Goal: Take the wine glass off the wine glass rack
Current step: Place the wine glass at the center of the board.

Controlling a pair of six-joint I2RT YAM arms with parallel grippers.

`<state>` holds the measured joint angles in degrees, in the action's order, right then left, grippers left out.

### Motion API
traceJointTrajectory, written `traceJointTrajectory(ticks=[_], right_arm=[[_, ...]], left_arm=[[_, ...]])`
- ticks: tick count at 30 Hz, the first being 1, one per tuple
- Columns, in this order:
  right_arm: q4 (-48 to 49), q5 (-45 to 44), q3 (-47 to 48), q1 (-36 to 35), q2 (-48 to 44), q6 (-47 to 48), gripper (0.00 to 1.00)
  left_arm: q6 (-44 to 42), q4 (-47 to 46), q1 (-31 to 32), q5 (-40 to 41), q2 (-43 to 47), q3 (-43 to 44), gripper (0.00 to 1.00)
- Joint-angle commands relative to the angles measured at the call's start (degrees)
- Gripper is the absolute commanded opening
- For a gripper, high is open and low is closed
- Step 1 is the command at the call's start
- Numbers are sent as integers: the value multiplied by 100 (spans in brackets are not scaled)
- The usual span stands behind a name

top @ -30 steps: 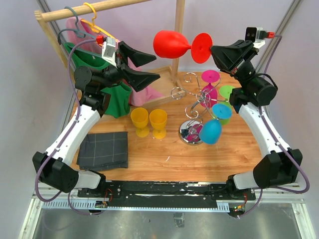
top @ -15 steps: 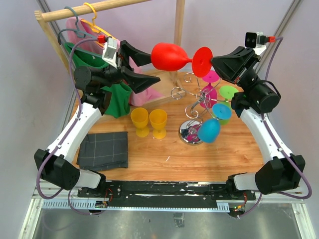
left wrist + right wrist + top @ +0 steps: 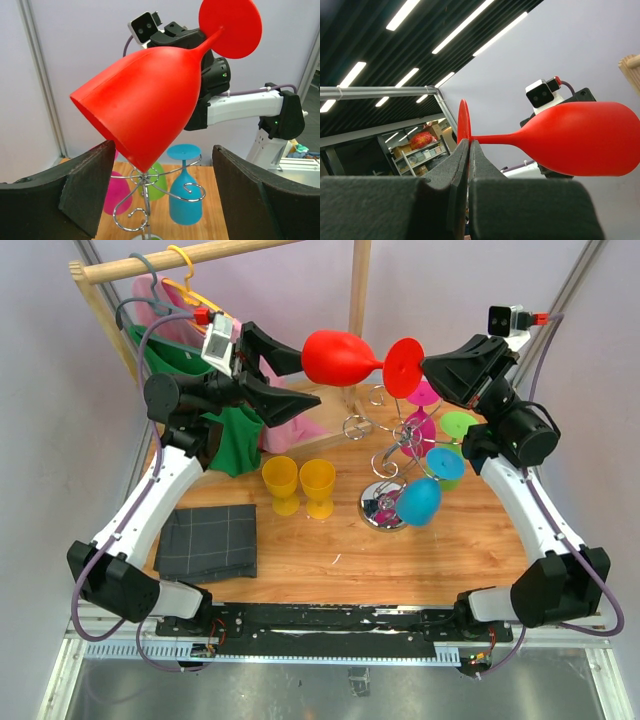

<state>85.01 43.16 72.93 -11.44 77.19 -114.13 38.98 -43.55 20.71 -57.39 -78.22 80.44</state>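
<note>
A red wine glass [image 3: 340, 357] lies sideways in the air, high above the table and off the wine glass rack [image 3: 390, 455]. My right gripper [image 3: 425, 365] is shut on the rim of its round foot [image 3: 463, 120], the fingertips [image 3: 472, 150] pinching the disc. My left gripper [image 3: 308, 377] is open, just below the bowl's mouth end [image 3: 145, 100], with gaps showing at both pads [image 3: 90, 195]. Below, the chrome rack [image 3: 145, 180] carries several hanging glasses in pink, green and blue.
Two yellow cups [image 3: 300, 483] stand left of the rack's mirrored base [image 3: 382, 510]. A dark folded cloth [image 3: 210, 540] lies at the near left. A wooden clothes rack [image 3: 180, 258] with hangers and green and pink garments [image 3: 235, 435] stands behind my left arm.
The right arm has carried the red glass a little toward the near side. Its bowl now sits just above the left gripper's jaws, which have narrowed slightly.
</note>
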Motion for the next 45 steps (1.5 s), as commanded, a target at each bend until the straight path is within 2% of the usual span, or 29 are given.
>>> traceJointTrajectory(ticks=[1,8,14,17,25,28,30,35,37,39,43,45], right_arm=[[439,111,169,62,24,-76,1],[470,92,202,72,85,-58,1],[490,85,283,66,162,-43,1],[483,87,264,67,195,-34,1],[499,17,96,65,333,20,1],[496,-58,5,68,398,31,2],[496,-99,-59,68,418,37,7],[490,-209,-314,226,335,90,41],[486,-225,-388,348,254,100,51],[488,-229,-424,495,164,61,59],[462,-163,-357,902,-88,-71,65],[385,-28,-260,1147,-223,-144,68]], left_arm=[[165,-234,47,-53,187,123,81],[347,-277,50,33,260,251,62],[524,-350,50,105,263,333,52],[613,-373,56,178,259,364,41],[920,-462,56,302,280,446,1],[1098,-572,55,289,289,470,0],[1181,-608,56,268,298,493,0],[1178,-594,48,102,315,697,0],[1157,-557,48,12,324,797,0],[1131,-491,49,-87,324,895,0],[746,-94,53,-306,353,1078,0],[307,411,48,-340,416,1127,0]])
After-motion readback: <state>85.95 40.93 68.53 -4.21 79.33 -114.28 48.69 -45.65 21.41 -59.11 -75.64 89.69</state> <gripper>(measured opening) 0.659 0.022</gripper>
